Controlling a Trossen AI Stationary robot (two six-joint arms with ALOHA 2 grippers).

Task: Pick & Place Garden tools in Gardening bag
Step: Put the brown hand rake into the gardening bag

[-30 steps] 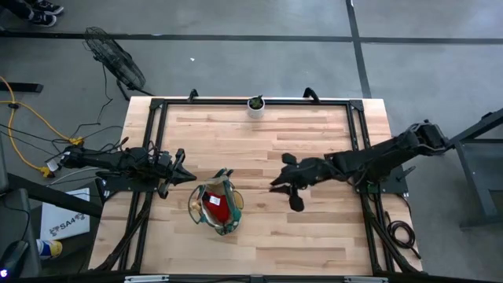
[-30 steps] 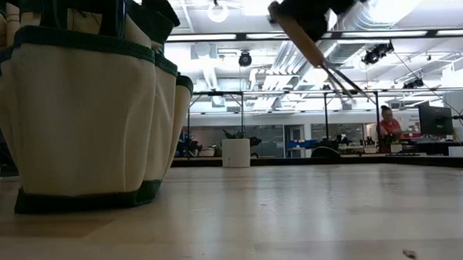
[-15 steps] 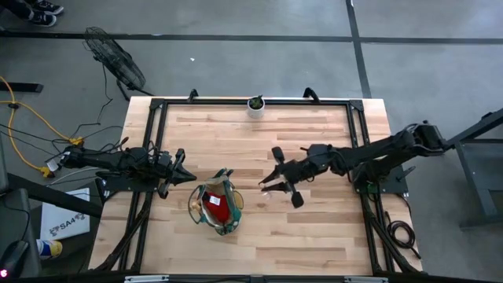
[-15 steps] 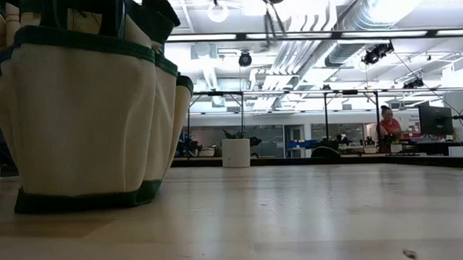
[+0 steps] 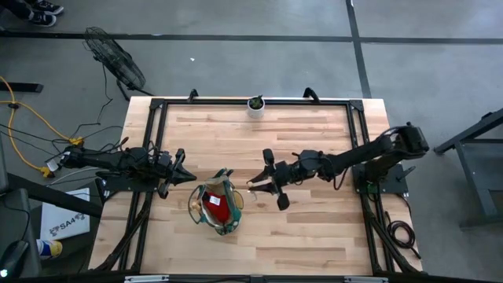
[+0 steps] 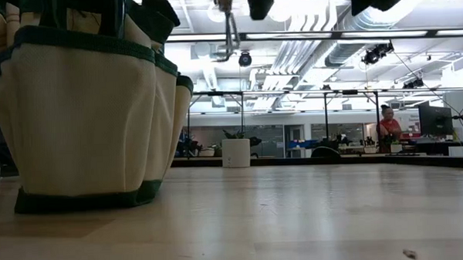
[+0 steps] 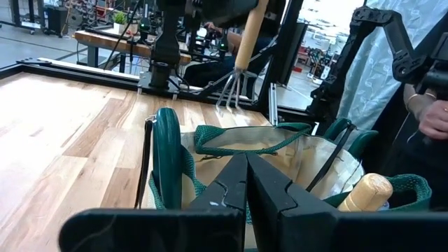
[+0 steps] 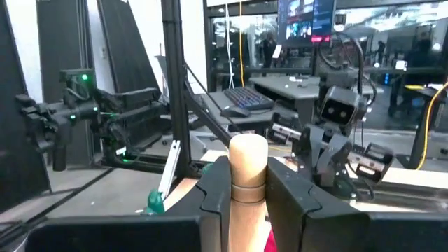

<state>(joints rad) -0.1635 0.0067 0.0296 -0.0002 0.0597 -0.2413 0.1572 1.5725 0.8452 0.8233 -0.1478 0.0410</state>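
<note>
Your table [image 5: 314, 236] is a pale wooden top in a dark frame, and the arms reach in over its two side edges. The left arm lies low across the left edge, and the left gripper [image 5: 186, 176] sits with its jaws pressed together just beside the bag, on the side of the bag nearest that edge. It holds nothing.

The bag [image 5: 215, 206] — tan cloth with dark green trim — stands upright a little left of the table's middle, toward the front edge. From above you can see something red [image 5: 213, 206] inside it; in the left wrist view a wooden handle [image 7: 368, 192] sticks up out of a pocket at its rim.

The right arm stretches from the right edge toward the middle. The right gripper [image 5: 271, 176] hangs above the bare wood just to the right of the bag, well clear of the surface, its jaws clamped on the wooden handle of a small fork [image 7: 238, 70]. The fork hangs handle up and metal tines down — the tines [image 6: 230, 37] show at the top of the low view, not touching bag or table.

A small white pot [image 5: 255, 105] with a green plant stands at the middle of the back edge
</note>
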